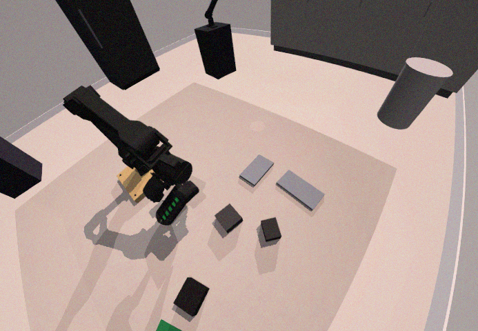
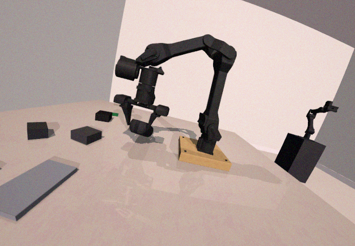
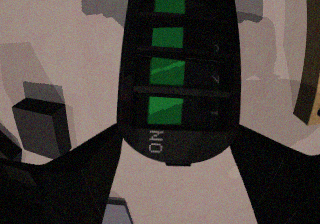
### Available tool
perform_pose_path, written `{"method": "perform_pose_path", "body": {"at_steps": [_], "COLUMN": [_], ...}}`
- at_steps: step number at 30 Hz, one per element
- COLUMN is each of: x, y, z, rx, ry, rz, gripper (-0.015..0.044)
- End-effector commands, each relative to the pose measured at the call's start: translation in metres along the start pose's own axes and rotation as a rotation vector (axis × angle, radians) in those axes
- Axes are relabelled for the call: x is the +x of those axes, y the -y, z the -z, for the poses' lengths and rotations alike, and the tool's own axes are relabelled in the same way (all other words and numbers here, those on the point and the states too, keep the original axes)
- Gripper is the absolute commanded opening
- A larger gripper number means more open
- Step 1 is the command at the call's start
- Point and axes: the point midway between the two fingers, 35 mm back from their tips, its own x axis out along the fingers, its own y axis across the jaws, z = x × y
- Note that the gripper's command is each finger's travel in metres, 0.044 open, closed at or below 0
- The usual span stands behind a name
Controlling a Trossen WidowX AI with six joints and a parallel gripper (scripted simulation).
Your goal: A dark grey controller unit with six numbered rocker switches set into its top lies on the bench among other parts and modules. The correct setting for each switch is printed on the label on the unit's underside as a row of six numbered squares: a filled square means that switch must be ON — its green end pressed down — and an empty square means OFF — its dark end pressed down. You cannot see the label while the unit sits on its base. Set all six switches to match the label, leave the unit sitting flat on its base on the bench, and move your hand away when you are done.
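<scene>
The dark grey controller unit is held off the bench, tilted, with its switch side towards the wrist camera. My gripper is shut on the unit, one finger against each long side. In the wrist view the ON marking is at the unit's near end and a column of green switch ends runs up its left half. Numbers show faintly on the right. The far end is cut off by the frame, and I cannot tell how each rocker is pressed. The label on the underside is hidden.
Several dark blocks and two flat grey plates lie on the bench beside the unit. A green part lies past the farthest block. The arm's wooden base is close by.
</scene>
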Motion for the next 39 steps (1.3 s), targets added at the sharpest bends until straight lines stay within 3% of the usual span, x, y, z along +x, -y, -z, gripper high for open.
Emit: {"method": "perform_pose_path", "body": {"at_steps": [1, 39], "x": [0.008, 0.035], "y": [0.004, 0.004], "z": [-0.003, 0.009], "rx": [0.014, 0.014], "ry": [0.014, 0.012], "rz": [0.023, 0.023], "gripper": [0.0338, 0.0338]}}
